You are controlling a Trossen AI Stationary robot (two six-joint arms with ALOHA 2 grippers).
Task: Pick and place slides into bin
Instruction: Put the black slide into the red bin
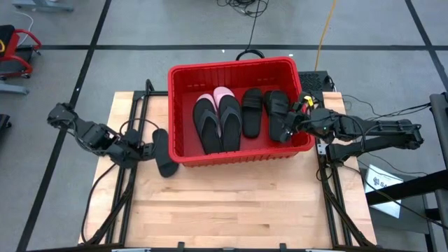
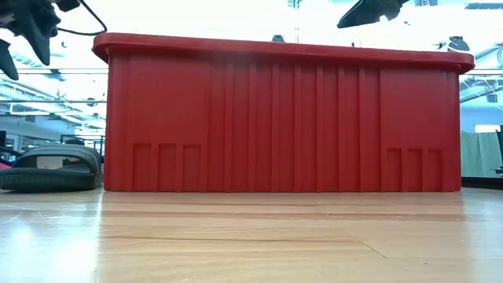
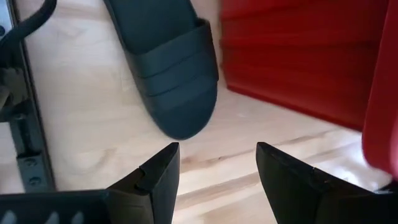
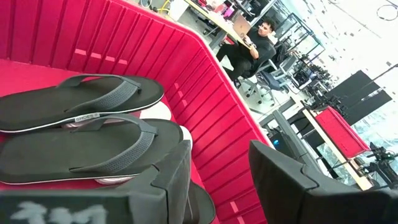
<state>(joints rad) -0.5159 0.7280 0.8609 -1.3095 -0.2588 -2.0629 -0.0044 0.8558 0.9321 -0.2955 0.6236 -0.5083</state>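
Observation:
The red bin [image 1: 183, 152] stands at the table's far middle. In it lie two black flip-flops and two black slides [image 1: 252, 112] [image 1: 277, 112]. One black slide [image 1: 163, 152] lies flat on the table just left of the bin, and also shows in the left wrist view [image 3: 168, 62] and the low view [image 2: 51, 167]. My left gripper [image 3: 217, 149] is open and empty, just left of that slide, above the table [image 1: 148, 148]. My right gripper [image 4: 221, 149] is open and empty over the bin's right end [image 1: 288, 126].
The bin's tall walls [image 2: 275, 126] stand between the two arms. Black frame rails [image 1: 133, 119] run along the table's left and right sides. Bare wood [image 1: 231, 203] lies in front of the bin. A person [image 4: 249, 43] sits in the room beyond.

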